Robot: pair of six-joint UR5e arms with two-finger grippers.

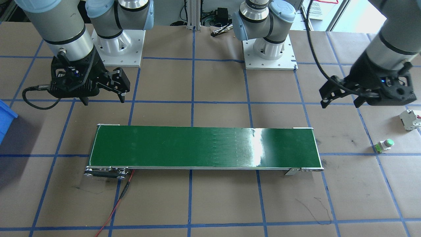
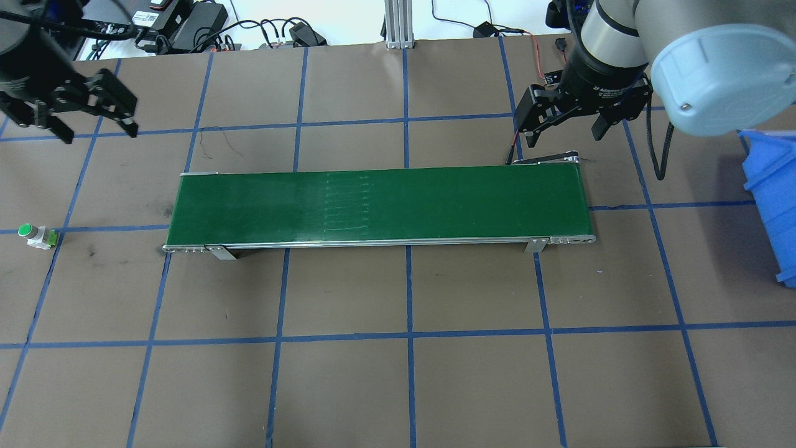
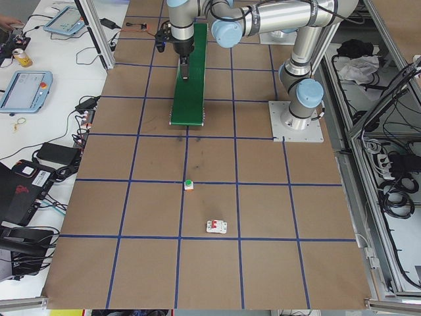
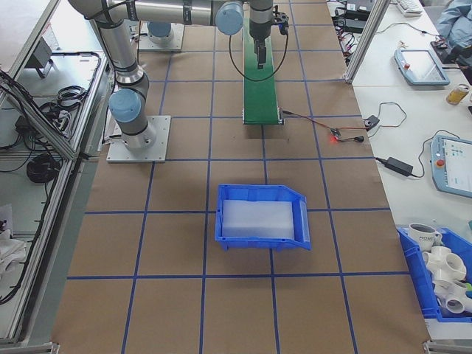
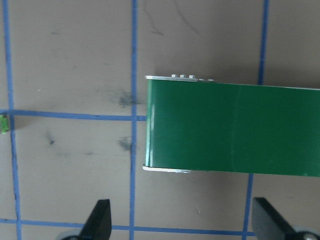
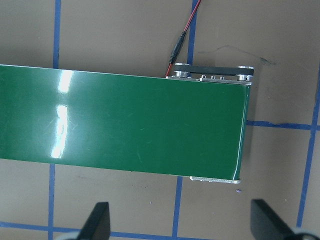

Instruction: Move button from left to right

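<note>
The button (image 2: 26, 231) lies on its side on bare brown table (image 2: 398, 373) off the conveyor belt (image 2: 379, 205)'s left end, well apart from it; beyond, the left gripper (image 2: 93, 121) and right gripper (image 2: 563, 127) hover, fingers spread and empty – wrist lettering too small to read

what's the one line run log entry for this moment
button: on table, left of conveyor, untouched | left gripper: open, empty, hovering | right gripper: open, empty, above conveyor end

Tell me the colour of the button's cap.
Green, glossy, on a white body; the button shows best in the exterior front-facing view.
</note>
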